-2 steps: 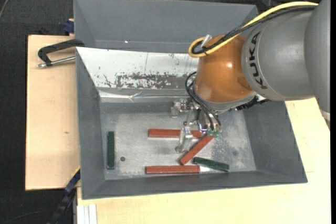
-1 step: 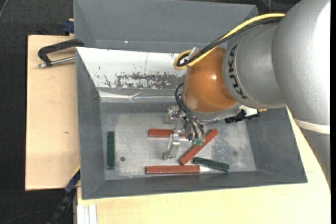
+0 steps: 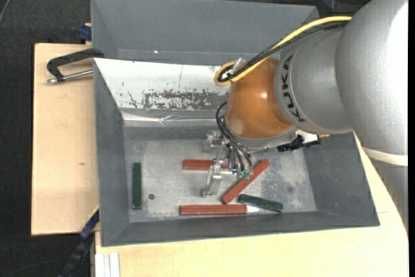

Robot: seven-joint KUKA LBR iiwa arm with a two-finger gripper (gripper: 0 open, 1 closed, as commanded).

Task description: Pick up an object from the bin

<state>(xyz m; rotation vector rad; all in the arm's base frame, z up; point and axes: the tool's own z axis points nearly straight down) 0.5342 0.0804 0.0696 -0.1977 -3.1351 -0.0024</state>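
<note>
Big grey arm (orange cover) over the bin, pincer down by the floor, can't tell how wide. Just beside it a short red stick and a tilted red stick; long red stick, dark green stick nearer; green stick far left.

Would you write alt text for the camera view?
The robot's claw hangs low in the grey metal bin, beside a short flat red stick. A longer red stick lies along the front, a dark green stick far left.

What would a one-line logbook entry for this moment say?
stage: picking from bin | gripper: down near bin floor, middle | nearest: short red stick, slanted red stick | grasp: cannot tell
</note>
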